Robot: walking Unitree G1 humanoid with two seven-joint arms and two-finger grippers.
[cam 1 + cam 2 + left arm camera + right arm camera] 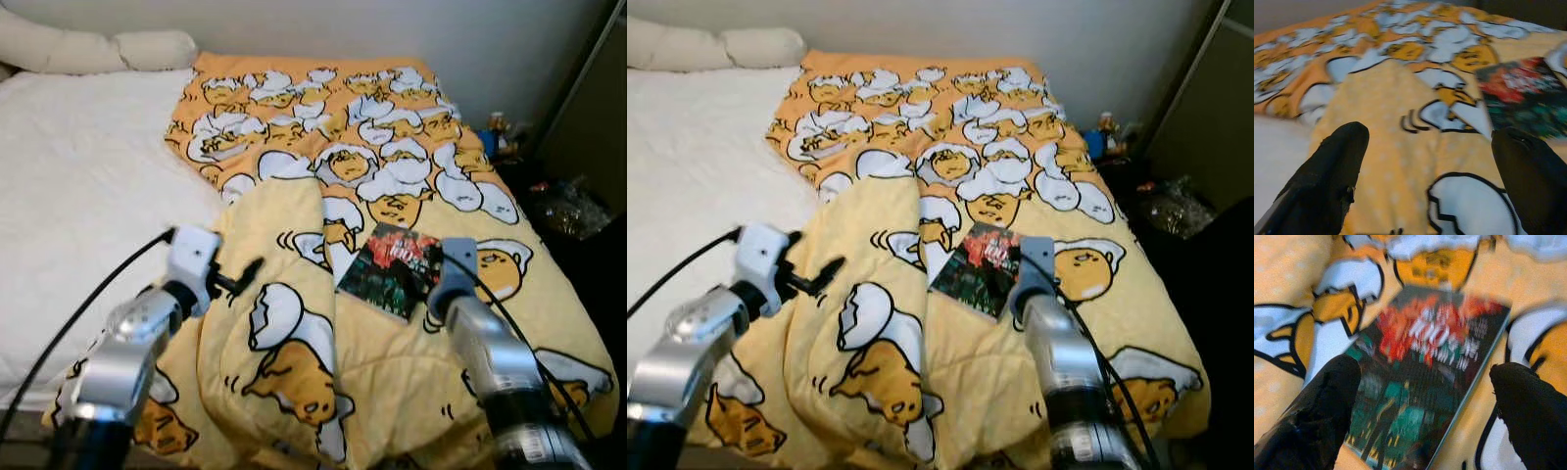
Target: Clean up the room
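the right gripper [1425,396] hovers just above the book [392,269], fingers spread wide to either side of its cover, gripping nothing. the book lies flat on the yellow quilt [294,372], toward the right side of the bed. the left gripper [1430,171] is also spread wide and empty, over a rumpled fold of quilt beside the bare white sheet [78,196]. the risk, i'd say, is the fingers pinching soft padded cloth along with the thin, glossy cover (it looks slick and sits flush), so the book slides or the quilt gets dragged. the quilt is puffy, stitched and creased; the book is flat and rectangular.
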